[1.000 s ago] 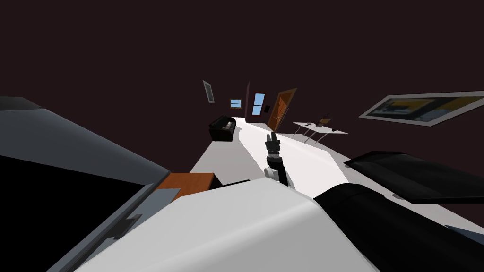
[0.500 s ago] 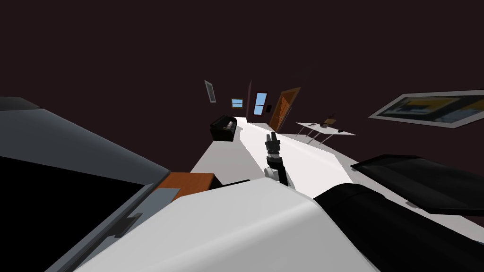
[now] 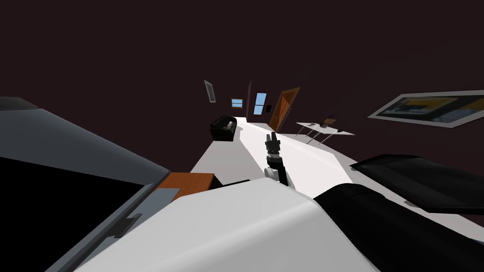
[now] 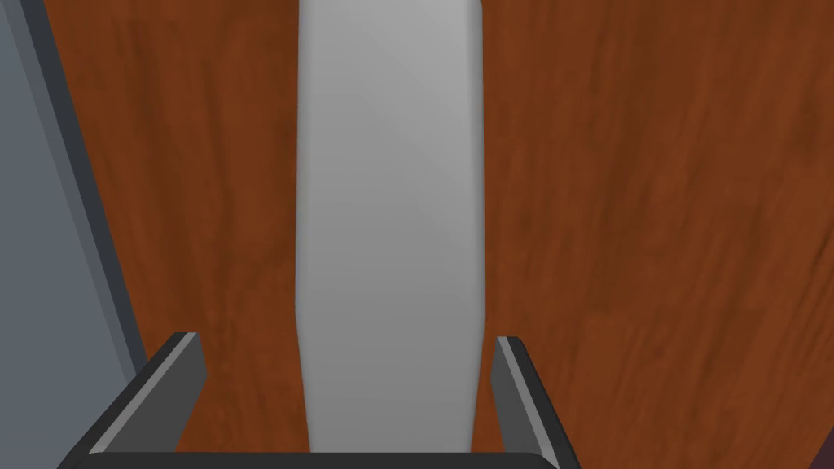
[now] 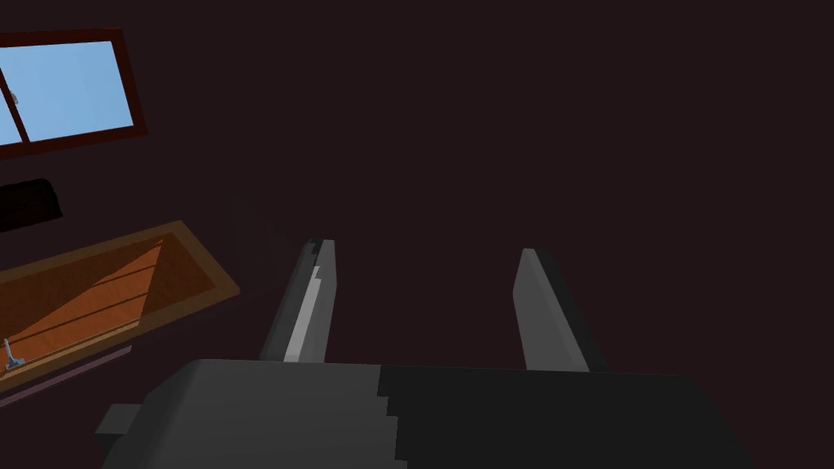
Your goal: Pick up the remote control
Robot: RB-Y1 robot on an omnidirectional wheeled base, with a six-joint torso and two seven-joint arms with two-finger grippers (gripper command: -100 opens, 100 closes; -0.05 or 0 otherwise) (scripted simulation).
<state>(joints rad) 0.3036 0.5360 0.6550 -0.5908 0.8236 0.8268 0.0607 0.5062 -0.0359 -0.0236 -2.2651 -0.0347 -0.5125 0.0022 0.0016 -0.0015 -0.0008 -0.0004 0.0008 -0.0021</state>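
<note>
– Since 1 s ago my head has swung slightly: the framed picture (image 3: 427, 109) on the wall sits a touch nearer the view's edge, and the whole scene has slid with it. Over the last 0.5 s the view holds as it was.
– Where is the remote control?
– The remote control (image 4: 389, 228) is a long, plain grey bar lying flat on a reddish-brown wooden surface (image 4: 651, 244). It runs lengthwise away from my left hand, with its near end between my left fingers (image 4: 175, 381).
– Are those 2 fingers gripping it?
– No. They stand spread, 1 on each side of the bar. A strip of wood shows between it and 1 finger. The other finger is just beside its edge, and I cannot tell whether it touches.
– Anything else by it?
– A grey panel (image 4: 41, 244) with a darker rim borders the wood on the side of the wider gap.
– And the other arm?
– My right fingers (image 3: 272, 138) are held out ahead of me over the white floor (image 3: 302, 160), pointing forward, well apart from the wooden surface. The 2 blades are spread wide.
</note>
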